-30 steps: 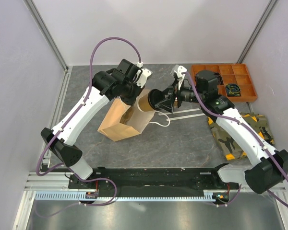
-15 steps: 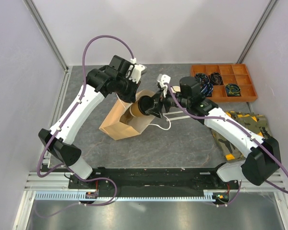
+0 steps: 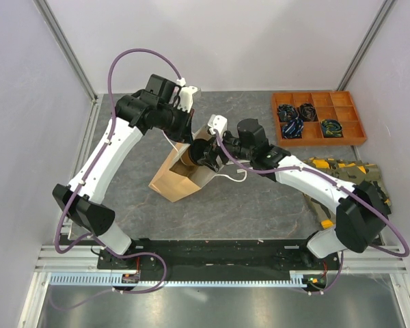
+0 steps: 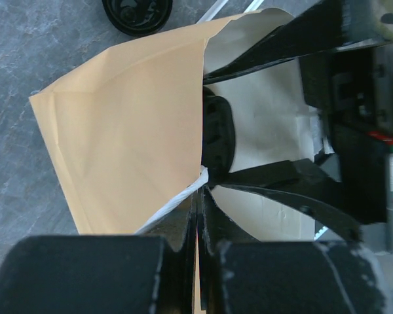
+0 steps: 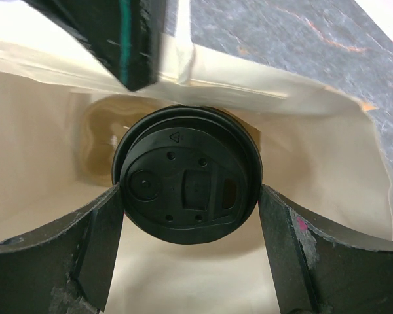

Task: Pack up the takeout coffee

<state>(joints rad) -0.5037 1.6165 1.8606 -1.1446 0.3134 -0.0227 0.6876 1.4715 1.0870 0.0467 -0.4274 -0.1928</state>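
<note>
Lidded cup [image 5: 187,186] inside bag [image 4: 118,144]; tray [image 3: 343,100] well right.

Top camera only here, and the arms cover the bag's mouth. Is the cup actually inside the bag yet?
Observer: Yes. On the right wrist camera the lidded cup faces the lens top-on, with the white inside of the paper bag all around it.
Operator: Gripped, or loose?
Observer: Gripped. The right fingers press on both sides of its black top.
Operator: What holds the mouth open?
Observer: The left fingers are shut on the bag's rim, right by a white handle cord.
</note>
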